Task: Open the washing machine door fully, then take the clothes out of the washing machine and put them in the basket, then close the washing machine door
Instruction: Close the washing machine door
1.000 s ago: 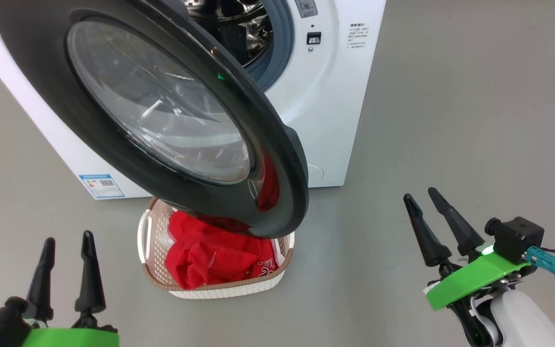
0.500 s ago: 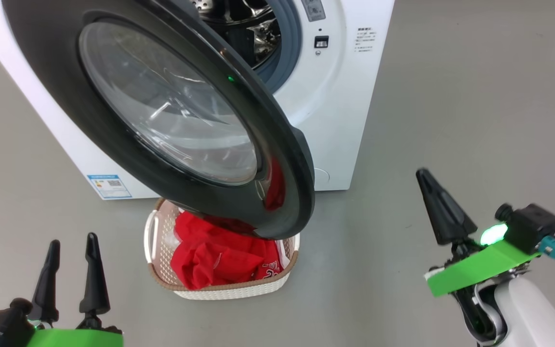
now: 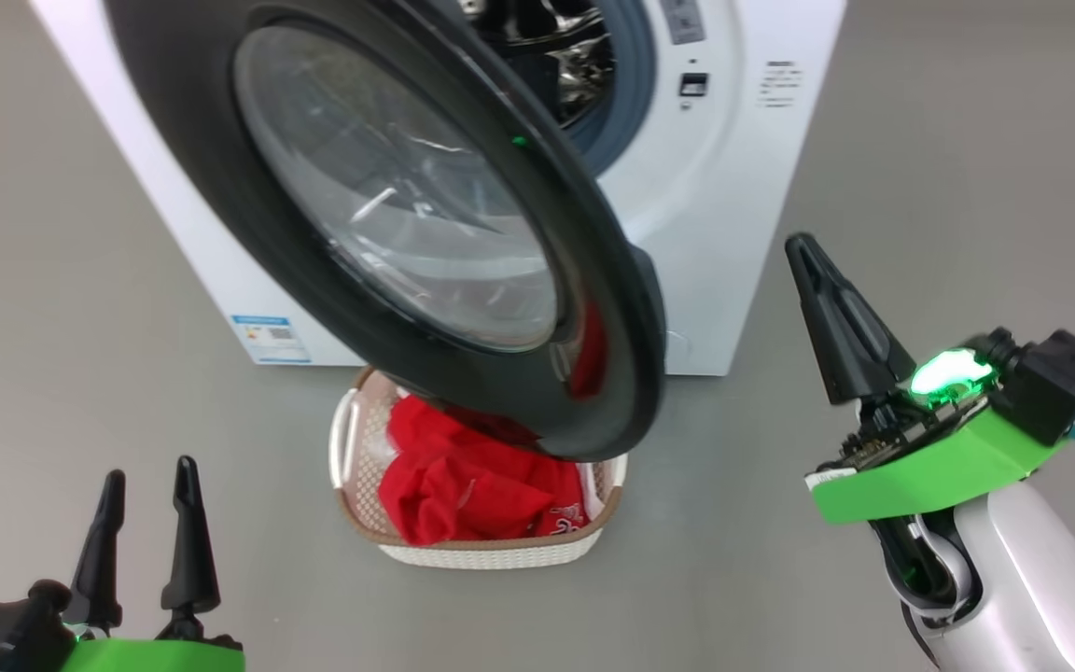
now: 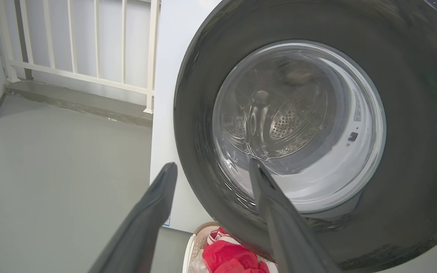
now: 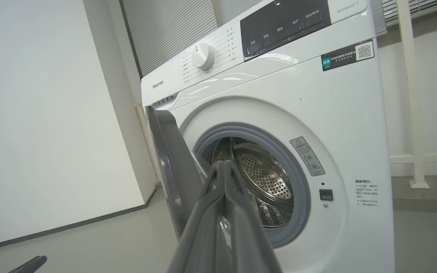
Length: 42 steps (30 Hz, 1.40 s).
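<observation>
The left pincer (image 3: 148, 469) sits low, its two dark fingers upright and spread apart, holding nothing. The right pincer (image 3: 801, 245) is raised higher on a pale forearm (image 3: 1013, 569). Its fingers are pressed together into a single point, empty, and a green light (image 3: 948, 373) glows at its wrist.

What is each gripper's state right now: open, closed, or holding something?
Left gripper: open, holding nothing.
Right gripper: closed, holding nothing.
</observation>
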Motion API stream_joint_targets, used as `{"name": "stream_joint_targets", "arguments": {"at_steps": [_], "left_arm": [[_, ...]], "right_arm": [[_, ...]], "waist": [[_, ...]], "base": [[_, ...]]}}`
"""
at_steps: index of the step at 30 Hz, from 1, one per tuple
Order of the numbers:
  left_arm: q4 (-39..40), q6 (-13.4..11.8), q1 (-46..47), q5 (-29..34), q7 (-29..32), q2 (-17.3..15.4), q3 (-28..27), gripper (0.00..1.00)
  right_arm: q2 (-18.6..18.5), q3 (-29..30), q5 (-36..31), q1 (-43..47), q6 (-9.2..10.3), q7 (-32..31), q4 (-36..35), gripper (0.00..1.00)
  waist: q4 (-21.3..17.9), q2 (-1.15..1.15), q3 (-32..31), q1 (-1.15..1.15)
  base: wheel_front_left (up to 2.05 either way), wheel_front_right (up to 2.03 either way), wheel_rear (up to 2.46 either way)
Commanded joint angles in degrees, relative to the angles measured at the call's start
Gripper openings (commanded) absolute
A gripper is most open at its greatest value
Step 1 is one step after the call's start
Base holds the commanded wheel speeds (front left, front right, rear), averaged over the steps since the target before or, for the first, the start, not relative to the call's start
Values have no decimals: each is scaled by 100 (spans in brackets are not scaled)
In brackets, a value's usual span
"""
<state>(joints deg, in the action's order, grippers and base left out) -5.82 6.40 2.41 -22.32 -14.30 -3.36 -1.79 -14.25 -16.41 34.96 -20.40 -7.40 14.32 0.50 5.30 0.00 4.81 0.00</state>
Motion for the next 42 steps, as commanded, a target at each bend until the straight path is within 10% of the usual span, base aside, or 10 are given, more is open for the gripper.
{"name": "stream_joint_targets", "arguments": {"at_steps": [1,24,42], "left_arm": [[99,46,39,48,-70,-55,-193,100],[-17,79,10,-6,-70,23,-235,100],[14,95,72,-15,-70,40,-215,100]], "right_arm": [[-12,-151,51,-166,-9,68,-220,0],[-424,-1780,216,-254,-9,68,423,0],[-514,-1675,93,-457,-9,68,1458,0]], "waist": [[177,0,8,0],[822,0,-48,0],[915,0,200,0]], "base": [[0,0,0],[0,0,0],[0,0,0]]}}
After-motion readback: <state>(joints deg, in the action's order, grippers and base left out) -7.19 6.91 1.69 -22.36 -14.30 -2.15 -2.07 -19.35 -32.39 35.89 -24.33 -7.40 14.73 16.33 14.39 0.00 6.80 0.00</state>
